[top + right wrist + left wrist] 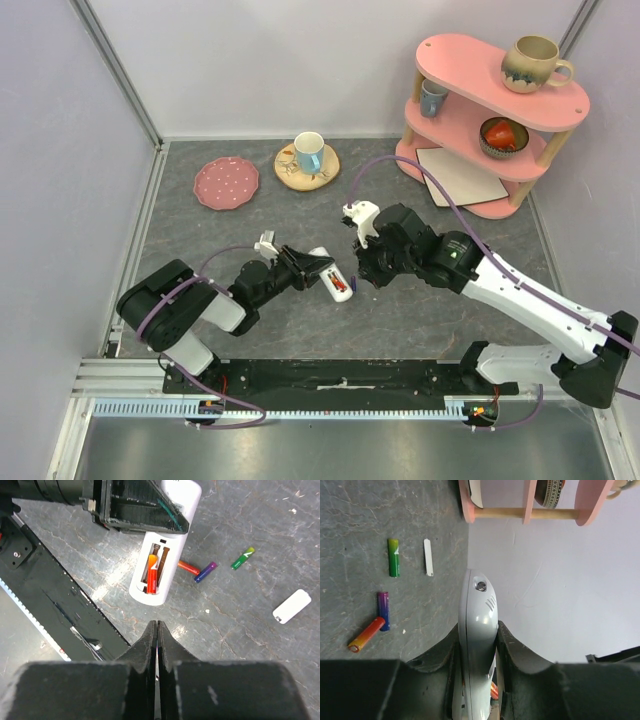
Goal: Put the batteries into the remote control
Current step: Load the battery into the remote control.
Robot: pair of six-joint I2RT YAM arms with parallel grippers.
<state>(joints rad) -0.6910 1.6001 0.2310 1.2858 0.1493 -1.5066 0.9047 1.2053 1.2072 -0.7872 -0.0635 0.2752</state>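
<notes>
The left gripper (479,630) is clenched on the remote control (176,555), its fingers gripping the two long sides. It holds the unit about midway along the worktop (420,320), somewhat nearer the near edge than the far one. The rear battery recess faces upward and is uncovered, with one seated battery (151,574), red to orange, lying in one slot. The right gripper (157,625) hangs over the worktop just off the remote's free end, its fingers pressed together tip to tip; nothing is pinched between them. Three loose cells lie on the worktop beside the remote, on its far-right side. The red-orange battery (188,567) is nearest and touches the blue-purple battery (205,572) at one end, the two forming a shallow angle. The green battery (243,558) lies apart from that pair. A small white cover (292,606) lies further toward the right edge. A pink shelf (500,120) stands in the far right corner, and a pink plate (226,183) sits near the far edge.
</notes>
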